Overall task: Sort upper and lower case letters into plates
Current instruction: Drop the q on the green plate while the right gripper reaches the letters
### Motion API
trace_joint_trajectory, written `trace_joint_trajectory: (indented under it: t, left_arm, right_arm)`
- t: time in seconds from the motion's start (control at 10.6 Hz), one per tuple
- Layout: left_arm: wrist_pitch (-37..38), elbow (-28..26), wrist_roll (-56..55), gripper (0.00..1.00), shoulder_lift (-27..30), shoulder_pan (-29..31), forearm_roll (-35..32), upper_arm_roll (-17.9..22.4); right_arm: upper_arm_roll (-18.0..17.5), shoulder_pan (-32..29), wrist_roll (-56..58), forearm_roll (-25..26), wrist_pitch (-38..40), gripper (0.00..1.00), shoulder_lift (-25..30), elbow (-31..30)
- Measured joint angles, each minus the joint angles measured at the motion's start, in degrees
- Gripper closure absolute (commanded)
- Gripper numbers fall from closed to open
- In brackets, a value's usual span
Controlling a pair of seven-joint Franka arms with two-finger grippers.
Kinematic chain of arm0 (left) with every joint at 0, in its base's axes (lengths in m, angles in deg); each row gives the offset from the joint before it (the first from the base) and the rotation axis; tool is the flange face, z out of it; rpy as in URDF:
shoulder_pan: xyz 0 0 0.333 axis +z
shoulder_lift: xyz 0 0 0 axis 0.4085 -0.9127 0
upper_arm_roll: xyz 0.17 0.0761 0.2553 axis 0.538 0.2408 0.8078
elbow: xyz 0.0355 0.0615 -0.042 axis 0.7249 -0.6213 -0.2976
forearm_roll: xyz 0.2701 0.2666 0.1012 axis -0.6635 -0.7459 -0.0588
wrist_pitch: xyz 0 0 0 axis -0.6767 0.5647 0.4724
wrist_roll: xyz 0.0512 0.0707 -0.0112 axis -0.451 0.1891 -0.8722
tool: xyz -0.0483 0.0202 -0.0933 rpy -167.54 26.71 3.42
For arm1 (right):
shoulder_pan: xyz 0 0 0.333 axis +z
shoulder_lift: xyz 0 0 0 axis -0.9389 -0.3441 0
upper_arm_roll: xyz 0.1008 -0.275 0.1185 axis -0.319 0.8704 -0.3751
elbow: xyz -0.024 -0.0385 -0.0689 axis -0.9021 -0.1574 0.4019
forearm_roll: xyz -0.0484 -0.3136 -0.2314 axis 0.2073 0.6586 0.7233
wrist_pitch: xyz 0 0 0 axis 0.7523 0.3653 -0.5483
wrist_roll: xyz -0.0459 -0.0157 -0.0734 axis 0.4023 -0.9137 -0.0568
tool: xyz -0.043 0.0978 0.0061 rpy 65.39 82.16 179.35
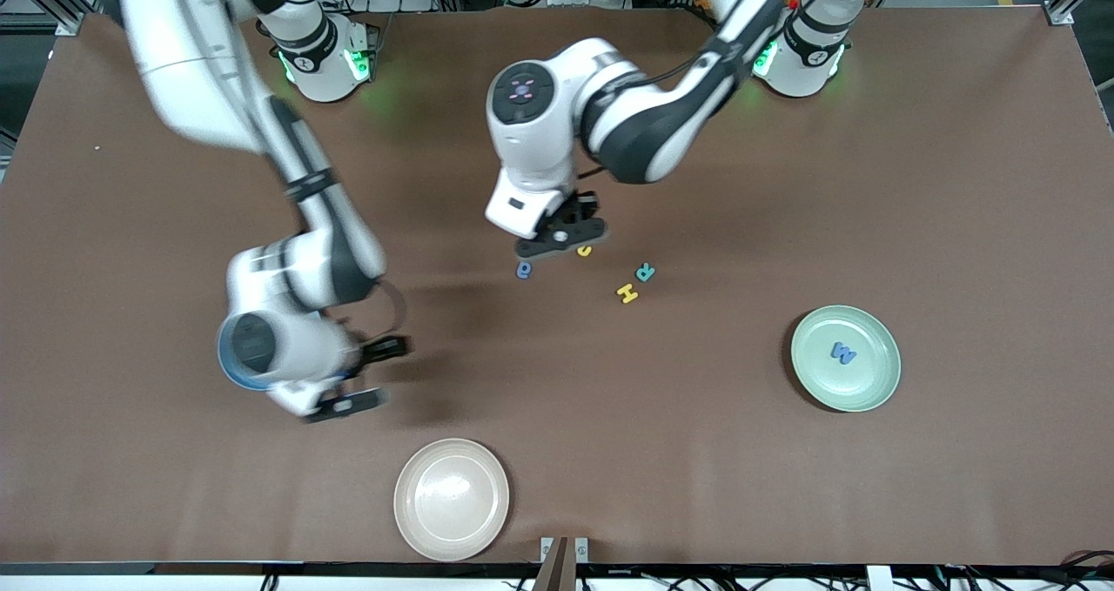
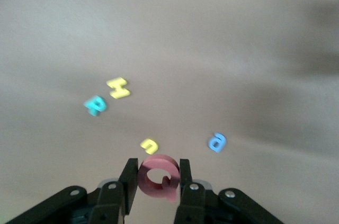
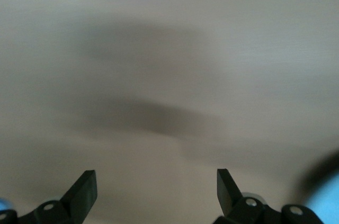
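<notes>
Left wrist view: red Q (pinched)

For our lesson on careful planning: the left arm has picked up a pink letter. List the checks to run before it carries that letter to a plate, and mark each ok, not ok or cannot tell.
1. Left gripper shut on the flat pink letter Q: ok.
2. Q lifted above the brown table: ok.
3. Pale mint green round plate has room beside the blue letter W: ok.
4. Right gripper open, waiting over bare table, away from the letters: ok.
5. Bright blue plate in view: not ok.
6. Yellow letter H and teal letter R undisturbed: cannot tell.
</notes>
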Motion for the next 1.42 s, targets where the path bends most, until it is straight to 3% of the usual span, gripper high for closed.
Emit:
trace_joint_trajectory:
  t: [0.38, 0.76, 1.13, 1.42]
  left_arm:
    - [9.1, -0.5, 15.6, 1.0, 7.9, 9.8, 0.1, -0.2]
    - [10.8, -4.9, 30.2, 1.0, 12.3, 21.6, 0.1, -0.3]
    - [9.3, -8.9, 45.8, 1.0, 12.7, 35.1, 0.1, -0.3]
    - [-1.6, -16.3, 51.1, 1.0, 12.5, 42.3, 0.1, -0.3]
  right_arm:
    - [0.0, 15.1, -4.6, 0.0, -2.5, 0.0, -0.1, -0.1]
    - [0.2, 27.1, -4.7, 0.5, -7.0, 0.0, -1.7, -1.6]
    - [0.4, 31.9, -4.9, 2.4, -11.1, 0.0, -6.3, -2.2]
    - [0.7, 31.9, -4.8, 5.2, -11.7, 0.0, -6.4, -2.3]
